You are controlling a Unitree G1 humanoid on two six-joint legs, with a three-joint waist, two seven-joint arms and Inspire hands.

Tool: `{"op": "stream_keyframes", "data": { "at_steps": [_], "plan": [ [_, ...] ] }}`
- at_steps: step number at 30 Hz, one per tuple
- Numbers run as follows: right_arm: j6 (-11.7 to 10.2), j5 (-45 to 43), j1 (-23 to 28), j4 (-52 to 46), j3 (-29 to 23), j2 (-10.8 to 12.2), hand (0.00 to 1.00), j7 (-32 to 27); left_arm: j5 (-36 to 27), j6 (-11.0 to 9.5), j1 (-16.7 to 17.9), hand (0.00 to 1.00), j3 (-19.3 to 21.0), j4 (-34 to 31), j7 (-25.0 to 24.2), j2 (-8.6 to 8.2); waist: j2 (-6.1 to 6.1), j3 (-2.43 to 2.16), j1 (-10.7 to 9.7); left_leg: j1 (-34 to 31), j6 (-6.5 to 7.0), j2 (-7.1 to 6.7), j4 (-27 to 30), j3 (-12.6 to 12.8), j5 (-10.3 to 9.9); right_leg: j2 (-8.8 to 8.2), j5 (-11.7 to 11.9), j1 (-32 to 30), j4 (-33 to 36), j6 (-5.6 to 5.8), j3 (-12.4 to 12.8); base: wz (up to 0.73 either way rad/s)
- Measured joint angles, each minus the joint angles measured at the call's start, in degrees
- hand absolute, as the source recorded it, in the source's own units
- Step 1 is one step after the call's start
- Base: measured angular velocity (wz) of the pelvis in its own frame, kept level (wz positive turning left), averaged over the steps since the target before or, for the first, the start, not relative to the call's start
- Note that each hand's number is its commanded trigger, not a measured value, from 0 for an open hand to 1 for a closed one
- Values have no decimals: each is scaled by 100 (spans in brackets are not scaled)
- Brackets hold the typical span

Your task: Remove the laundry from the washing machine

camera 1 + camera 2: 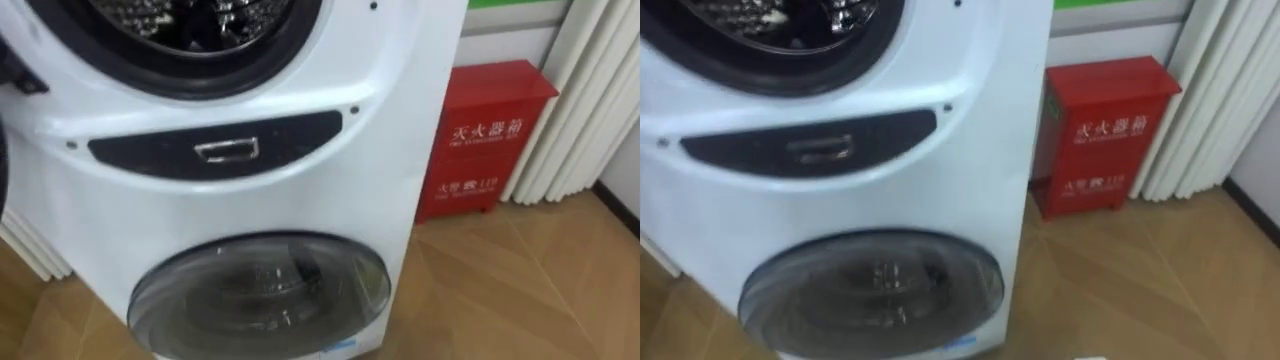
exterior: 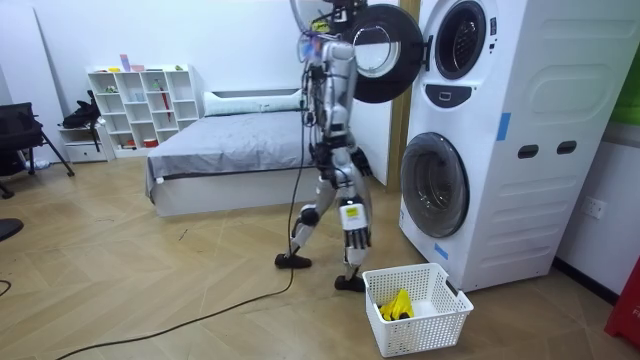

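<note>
Robot faces stacked white washing machine (image 2: 500, 180), black round upper door (image 2: 392, 60) open. Steel drum (image 1: 190, 20) at 12 o'clock in eye view; clothes inside unclear. Yellow cloth (image 2: 397, 305) lies in white slotted plastic basket (image 2: 432, 325), room view 5 o'clock. Both hands: open, empty. Best: tilt gaze up, reach deep, pinch cloth firmly.

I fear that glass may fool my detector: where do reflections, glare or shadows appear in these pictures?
Left eye view: pale reflections streak the round glass lower door of the white washing machine, veiling what is behind it. Right eye view: the perforated metal drum above glints. Room view: the wooden floor is evenly lit, without hard shadows.
</note>
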Motion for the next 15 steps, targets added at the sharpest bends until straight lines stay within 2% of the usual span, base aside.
{"op": "stream_keyframes", "data": {
  "at_steps": [1,2,3,4,5,6,7,8,10,11,13,15],
  "plan": [
    [23,-6,77,16,0,33,0,-8,-190,-41,24,0,-2,91,-1,-5,-14,4,-4,-25,112,-122,-148,143,-14,-21,256,-12,-182,97,112,-12],
    [92,-15,133,-8,-3,61,0,-16,-296,-75,104,0,36,144,1,-4,-72,-43,-4,-149,343,-242,-155,372,14,-63,617,-1,-481,168,227,-24],
    [120,-1,161,-7,-2,72,0,-17,-339,-73,148,0,46,182,7,3,-120,-79,-17,-230,425,-330,-120,451,42,-89,822,21,-697,255,310,-38],
    [149,24,165,-20,-4,80,0,-15,-509,-78,213,0,96,257,22,18,-202,-88,-18,-409,563,-481,-20,601,68,-118,1204,119,-1138,525,484,-25],
    [201,48,217,-21,-10,80,0,-22,-739,-68,228,0,139,464,54,34,-189,-61,-43,-526,631,-509,131,796,89,-199,1170,168,-938,686,636,-12],
    [245,59,282,-21,-19,74,0,-32,-849,-64,249,0,153,553,76,36,-206,-57,-51,-529,664,-508,150,802,118,-233,959,198,-618,676,694,7],
    [326,64,396,-21,-30,57,0,-45,-1007,-66,334,0,199,581,148,34,-204,-63,-49,-526,687,-494,147,863,192,-318,477,330,-11,717,746,10],
    [366,65,454,-21,-78,55,0,-62,-1173,-77,396,0,279,577,232,45,-218,-55,-42,-535,716,-491,138,975,256,-499,21,525,475,799,739,6],
    [363,109,501,-22,-127,54,0,-103,-1449,-80,483,0,422,576,374,60,-206,-50,-3,-531,744,-495,125,1052,318,-698,-409,964,797,955,788,-12],
    [357,180,510,-23,-148,68,0,-89,-1581,-80,542,0,690,558,461,76,-238,-60,6,-519,707,-497,126,1082,357,-708,-607,1337,694,1001,926,-19],
    [360,119,525,-19,-157,68,0,-69,-1802,-86,549,0,1059,450,556,132,-307,-72,70,-510,652,-517,127,1165,404,-669,-723,1681,246,1015,1001,-25],
    [340,142,541,-21,-247,49,0,-16,-2081,-123,552,0,1409,278,668,185,-328,-97,230,-481,588,-499,111,1311,422,-567,-714,1885,-317,962,1054,-50]
  ]
}}
